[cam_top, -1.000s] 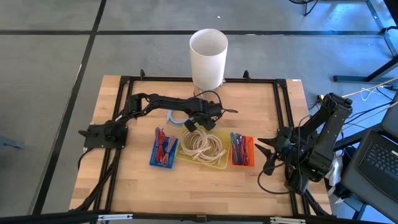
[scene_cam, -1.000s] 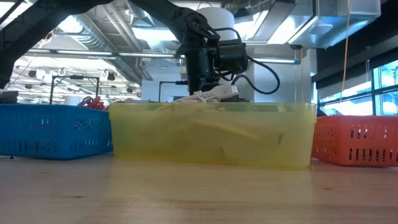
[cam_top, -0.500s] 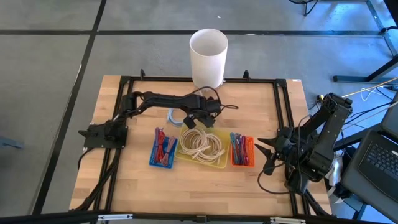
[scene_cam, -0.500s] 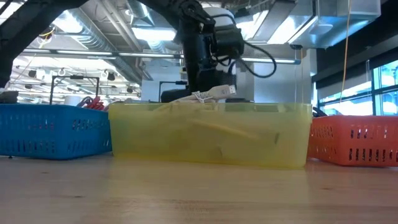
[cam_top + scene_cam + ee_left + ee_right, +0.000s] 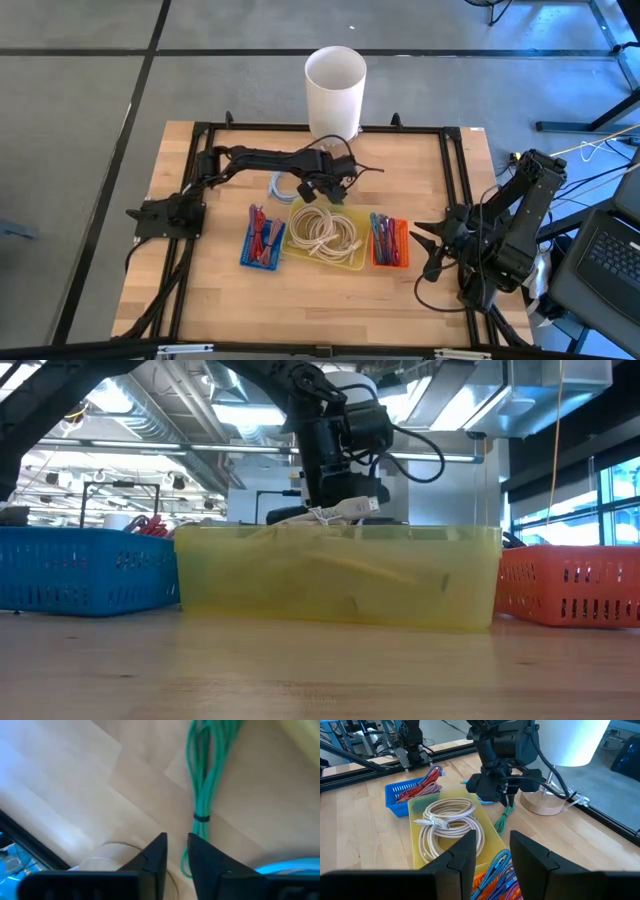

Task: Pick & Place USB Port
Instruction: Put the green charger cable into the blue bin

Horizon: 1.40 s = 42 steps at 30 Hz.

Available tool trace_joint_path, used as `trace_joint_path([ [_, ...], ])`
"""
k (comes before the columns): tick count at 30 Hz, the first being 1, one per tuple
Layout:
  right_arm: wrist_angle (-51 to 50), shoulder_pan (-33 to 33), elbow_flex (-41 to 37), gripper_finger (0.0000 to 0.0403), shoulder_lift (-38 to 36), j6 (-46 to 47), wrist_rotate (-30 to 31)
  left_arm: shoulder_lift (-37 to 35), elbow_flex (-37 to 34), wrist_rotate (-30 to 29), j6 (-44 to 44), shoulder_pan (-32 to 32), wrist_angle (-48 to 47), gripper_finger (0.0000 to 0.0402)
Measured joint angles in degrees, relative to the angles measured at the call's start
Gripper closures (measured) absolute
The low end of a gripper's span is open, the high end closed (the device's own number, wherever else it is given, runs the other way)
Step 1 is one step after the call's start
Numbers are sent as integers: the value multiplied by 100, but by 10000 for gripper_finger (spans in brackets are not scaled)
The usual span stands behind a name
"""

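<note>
A green cable bundle (image 5: 205, 775), bound by a dark tie, shows beyond my left gripper (image 5: 177, 852). In the right wrist view the green cable (image 5: 502, 819) lies below the left gripper (image 5: 506, 800) beside the yellow basket's far side. The left gripper (image 5: 322, 190) hovers there, fingers nearly closed. Coiled white cables (image 5: 322, 232) lie in the yellow basket (image 5: 340, 575), and one plug (image 5: 355, 508) sticks up over the rim. My right gripper (image 5: 492, 855) waits open at the table's right edge. My left gripper is empty above the looped end of the green cable (image 5: 185, 866), coming from above and pointing down. The whole bundle lies on the table next to the yellow basket.
A blue basket (image 5: 262, 240) with red cables sits left of the yellow one, and an orange basket (image 5: 390, 242) with blue cables sits right of it. A blue cable (image 5: 283, 187) lies on the wood by the left arm. A tall white cylinder (image 5: 335, 90) stands at the far edge.
My left gripper has risen from just above the yellow basket's far rim and shifted slightly toward the table's far edge. The white cables in the basket have stayed put.
</note>
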Motion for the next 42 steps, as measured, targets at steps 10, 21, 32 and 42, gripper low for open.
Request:
trace_joint_path([
  [10,-4,0,0,281,0,-2,0,47,-4,267,-245,-1,28,247],
  [21,0,0,0,281,0,0,0,47,-118,787,-555,-44,13,248],
  [32,13,-1,0,281,2,0,0,30,-584,776,-563,-25,235,249],
  [42,47,-1,0,281,1,0,0,90,-590,1084,-498,-23,470,256],
])
